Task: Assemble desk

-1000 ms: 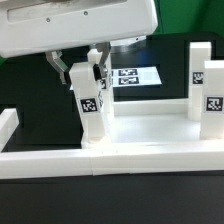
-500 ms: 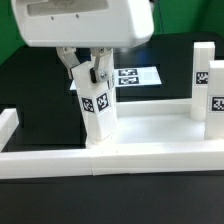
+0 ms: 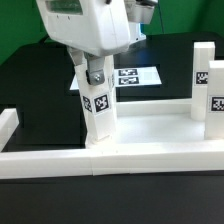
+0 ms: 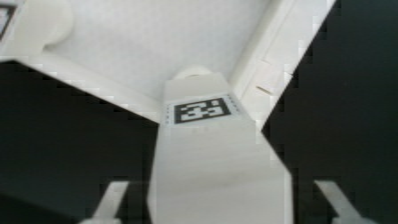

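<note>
The desk top (image 3: pixel 150 125) lies flat, a white tray with a raised rim. One white tagged leg (image 3: pixel 97 110) stands upright in its near corner at the exterior view's left. Two more legs (image 3: pixel 203 62) (image 3: pixel 214 100) stand at the right. My gripper (image 3: pixel 94 72) hangs straight over the left leg's upper end, one finger on each side. In the wrist view the leg (image 4: pixel 214 160) fills the middle and my gripper (image 4: pixel 217 205) straddles it. Dark gaps separate both fingers (image 4: pixel 112 200) from the leg's sides, so the gripper is open. The desk top (image 4: pixel 107 50) shows beyond the leg.
A long white border rail (image 3: pixel 110 160) runs along the front, with a short rail end (image 3: pixel 8 120) at the exterior view's left. The marker board (image 3: pixel 135 76) lies on the black table behind the desk top.
The hand has turned about the left leg and shifted toward the exterior view's right. The fingers still straddle the leg. The leg has turned and the desk top has shifted slightly right.
</note>
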You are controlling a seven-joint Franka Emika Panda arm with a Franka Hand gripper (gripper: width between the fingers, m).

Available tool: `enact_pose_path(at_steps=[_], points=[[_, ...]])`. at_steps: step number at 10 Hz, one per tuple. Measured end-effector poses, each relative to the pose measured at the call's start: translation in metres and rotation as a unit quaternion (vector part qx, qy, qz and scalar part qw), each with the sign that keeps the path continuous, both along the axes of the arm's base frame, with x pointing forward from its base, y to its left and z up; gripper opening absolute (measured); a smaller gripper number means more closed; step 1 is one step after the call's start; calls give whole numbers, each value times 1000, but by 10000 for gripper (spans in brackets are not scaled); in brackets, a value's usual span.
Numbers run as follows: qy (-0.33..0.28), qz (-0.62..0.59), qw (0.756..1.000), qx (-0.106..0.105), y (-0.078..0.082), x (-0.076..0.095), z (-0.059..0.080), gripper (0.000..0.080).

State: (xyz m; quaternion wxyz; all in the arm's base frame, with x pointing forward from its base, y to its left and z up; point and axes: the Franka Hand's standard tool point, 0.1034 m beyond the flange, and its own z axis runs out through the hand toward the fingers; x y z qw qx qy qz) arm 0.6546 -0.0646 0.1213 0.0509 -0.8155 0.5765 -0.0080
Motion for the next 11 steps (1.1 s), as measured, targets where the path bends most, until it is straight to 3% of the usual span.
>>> enact_pose_path(at_steps=[1, 5, 6, 8, 9, 11], points=[[4, -15, 1000, 2, 9, 1, 0, 314], [3, 11, 1000, -1, 8, 0, -1, 360], [-7, 107, 994, -15, 7, 0, 1, 564], [-20, 287, 957, -29, 8, -11, -2, 642], [-31, 290, 956, -35, 5, -15, -1, 642], [-34, 373, 926, -42, 4, -16, -2, 649]])
